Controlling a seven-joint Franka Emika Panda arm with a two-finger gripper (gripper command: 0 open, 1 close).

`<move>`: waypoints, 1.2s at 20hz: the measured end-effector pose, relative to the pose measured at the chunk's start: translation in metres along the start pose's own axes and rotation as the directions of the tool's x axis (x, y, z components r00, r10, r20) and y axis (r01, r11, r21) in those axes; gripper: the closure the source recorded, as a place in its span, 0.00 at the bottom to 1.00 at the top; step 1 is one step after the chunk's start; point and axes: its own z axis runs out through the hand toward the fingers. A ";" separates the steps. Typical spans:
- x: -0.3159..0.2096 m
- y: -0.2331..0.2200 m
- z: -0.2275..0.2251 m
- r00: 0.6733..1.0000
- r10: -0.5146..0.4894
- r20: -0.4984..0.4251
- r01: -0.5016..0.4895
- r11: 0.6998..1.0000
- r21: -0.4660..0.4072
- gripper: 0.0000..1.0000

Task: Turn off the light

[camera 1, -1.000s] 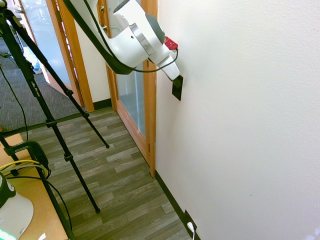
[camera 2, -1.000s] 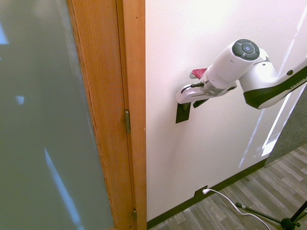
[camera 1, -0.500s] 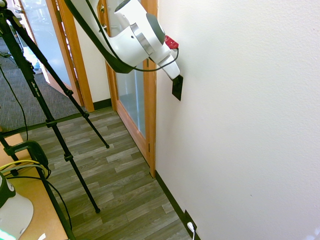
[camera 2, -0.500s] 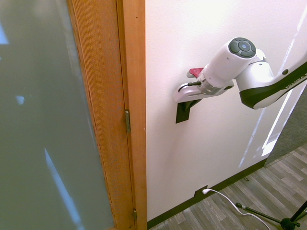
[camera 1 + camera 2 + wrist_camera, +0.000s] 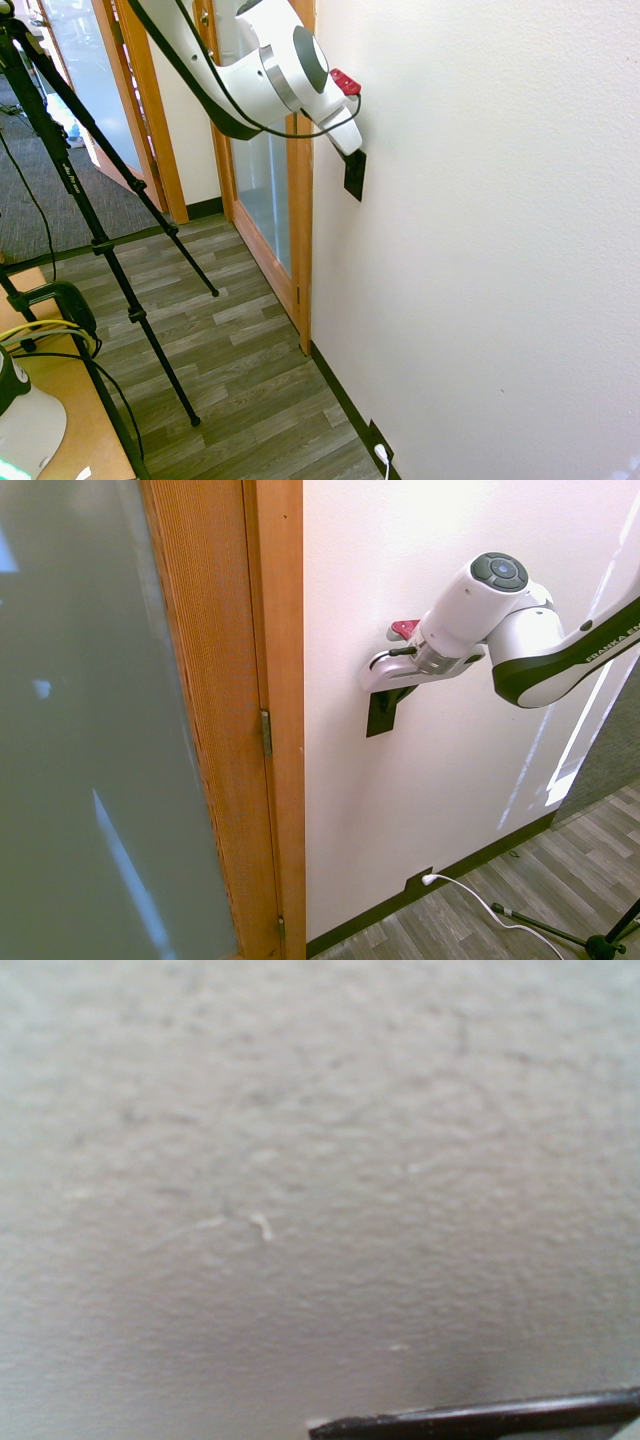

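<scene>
Your pincer (image 5: pixel 392 698) is pressed against the top of the black switch (image 5: pixel 380 718) on the white wall (image 5: pixel 450 810), beside the wooden door frame (image 5: pixel 270 730); it's fully shut.

Showing matt, finely textured white wall (image 5: pixel 480 250); glossy black switch plate (image 5: pixel 354 175); grained wood door frame (image 5: pixel 250 680); frosted glass pane (image 5: pixel 90 730); wood-look plank floor (image 5: pixel 230 350).

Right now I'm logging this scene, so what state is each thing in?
Switch plate: upright on the wall, top edge behind the gripper, toggle position hidden.
Gripper: at the plate's top; fully shut.
Outlet: white plug in it.
Glass door: shut, it seems.
</scene>
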 end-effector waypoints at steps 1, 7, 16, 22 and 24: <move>-0.001 0.000 0.001 1.000 0.000 0.002 0.000 1.000 -0.001 1.00; -0.001 0.006 0.010 1.000 0.001 0.014 -0.001 1.000 0.003 1.00; 0.004 0.009 -0.023 0.999 0.034 -0.039 -0.031 0.997 0.076 1.00; -0.009 0.044 -0.073 0.998 0.052 -0.043 -0.049 0.995 0.083 1.00; -0.021 0.059 -0.078 0.999 0.049 -0.024 -0.047 0.997 0.065 1.00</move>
